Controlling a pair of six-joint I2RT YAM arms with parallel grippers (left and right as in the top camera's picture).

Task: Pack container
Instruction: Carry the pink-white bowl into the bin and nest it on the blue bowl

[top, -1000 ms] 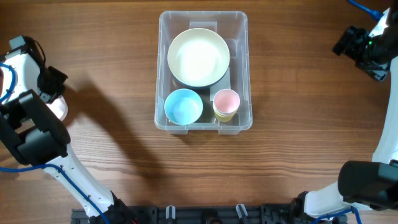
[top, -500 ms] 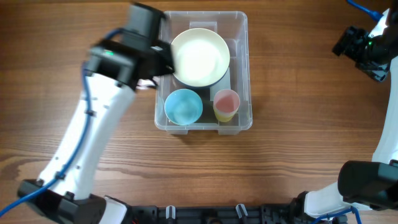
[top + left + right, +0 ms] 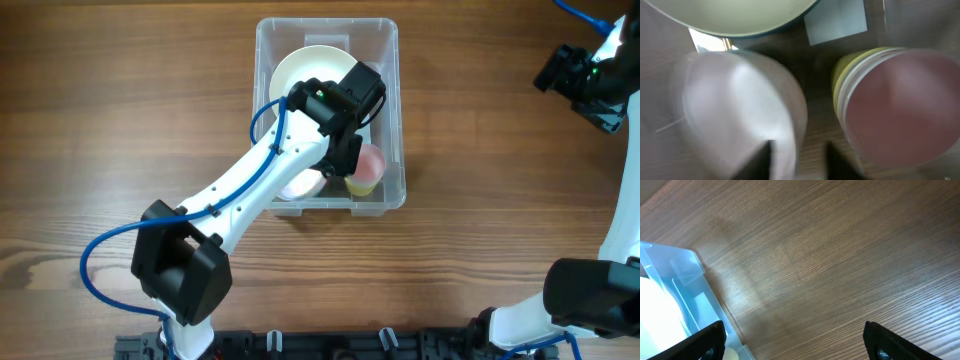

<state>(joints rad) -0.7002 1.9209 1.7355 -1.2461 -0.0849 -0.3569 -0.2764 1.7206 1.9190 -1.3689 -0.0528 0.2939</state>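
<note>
The clear container point(image 3: 396, 110) stands at the table's centre back. It holds a large cream bowl point(image 3: 300, 66), a small pale bowl point(image 3: 298, 186) and a pink cup stacked in a yellow one point(image 3: 368, 166). My left gripper point(image 3: 336, 165) reaches down into it. In the left wrist view my left gripper point(image 3: 800, 160) is open; its fingers straddle the rim of the blurred small bowl point(image 3: 735, 110), beside the cup stack point(image 3: 900, 100). The white label point(image 3: 835, 22) and the cream bowl point(image 3: 730, 12) show above. My right gripper point(image 3: 575, 75) is open and empty at the far right.
The right wrist view shows bare wood between my right gripper's fingers point(image 3: 800, 345) and a corner of the container point(image 3: 685, 280) at the left. My left arm spans from the front left up over the container's front half.
My left arm swung from the far left edge across to the container and now reaches down inside it over the small bowl. The right arm has not moved.
</note>
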